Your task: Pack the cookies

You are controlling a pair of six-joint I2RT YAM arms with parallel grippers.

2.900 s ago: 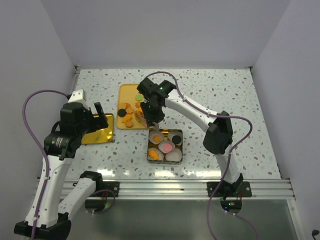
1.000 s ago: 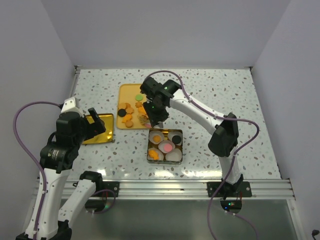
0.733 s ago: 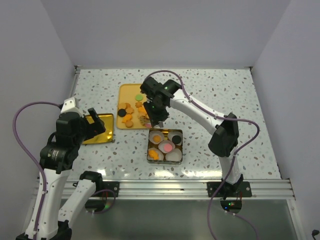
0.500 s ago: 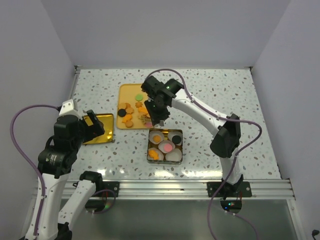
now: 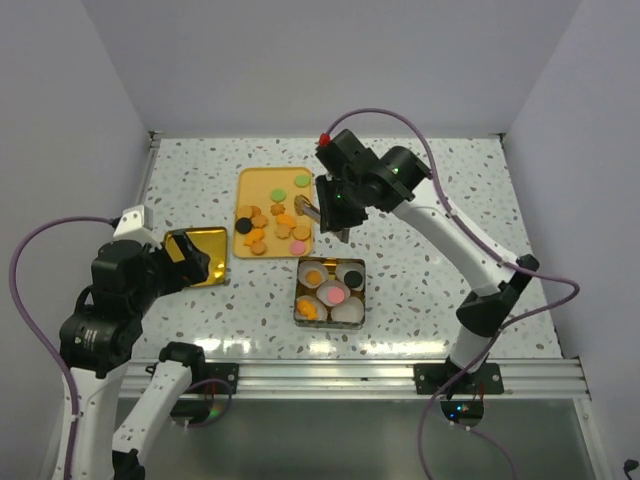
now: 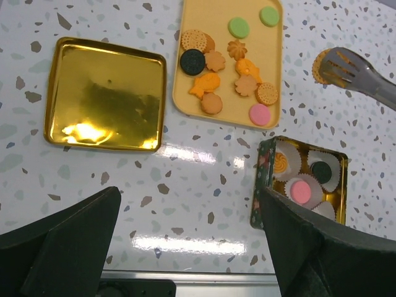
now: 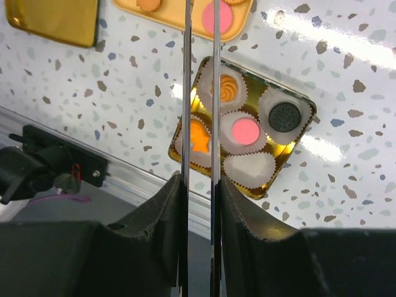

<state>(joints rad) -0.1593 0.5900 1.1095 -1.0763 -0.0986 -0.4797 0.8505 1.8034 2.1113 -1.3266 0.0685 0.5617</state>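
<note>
Speckled terrazzo table [image 5: 200,170] carries everything. Nearest, the left gripper [image 6: 187,201] hangs with its fingers spread wide, holding nothing, close to a gold lid [image 6: 105,93] lying flat. Right of the lid stands an open tin [image 6: 260,185] lined with white cups [image 7: 250,166]. Four of them hold cookies [image 7: 244,131]: two orange, one pink, one black. Farther back, a yellow tray [image 6: 275,52] bears the other cookies, loose and mostly orange-brown. Just beside its right edge, the right gripper [image 7: 199,185] is clamped on metal tongs [image 6: 359,74], with a round brown cookie [image 6: 318,62] at their tip.
</note>
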